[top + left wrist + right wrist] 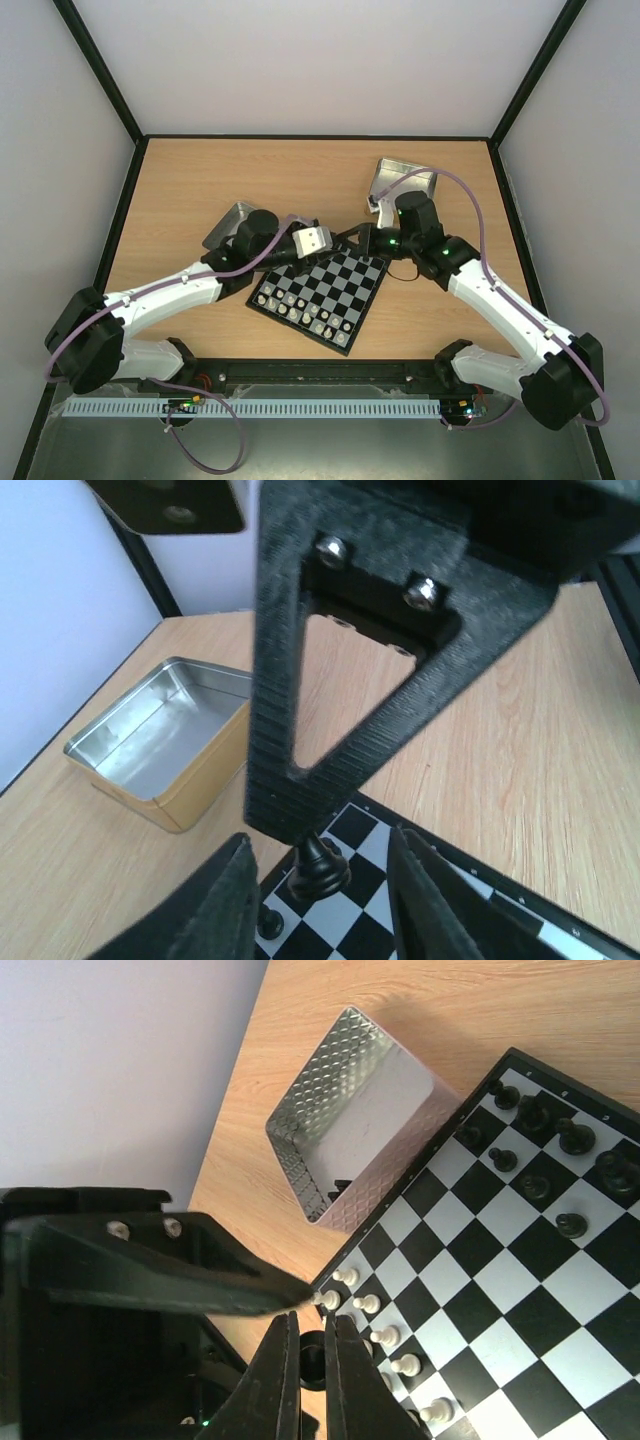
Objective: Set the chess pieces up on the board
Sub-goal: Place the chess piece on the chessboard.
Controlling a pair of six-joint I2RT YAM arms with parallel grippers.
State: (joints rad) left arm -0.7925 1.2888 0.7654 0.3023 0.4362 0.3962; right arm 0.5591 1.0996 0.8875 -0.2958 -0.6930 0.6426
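The board [330,285] lies tilted at the table's middle. Both grippers meet over its far corner. My right gripper [312,1314] is shut on a black chess piece [313,1360], and the same piece [320,865] hangs from its fingers in the left wrist view. My left gripper [320,900] stands open around that piece with a gap on each side. Other black pieces [575,1140] stand along one edge of the board [500,1260], and a small black one [270,920] sits below the held piece. In the top view the left gripper [337,246] and right gripper [357,238] nearly touch.
A row of pale pieces [385,1335] lines the board edge near my right fingers. One metal tray [232,222] sits by the left arm, seen close in the right wrist view. Another tray [405,180] lies at the back right. The dimpled tray [355,1110] by the left arm borders the board.
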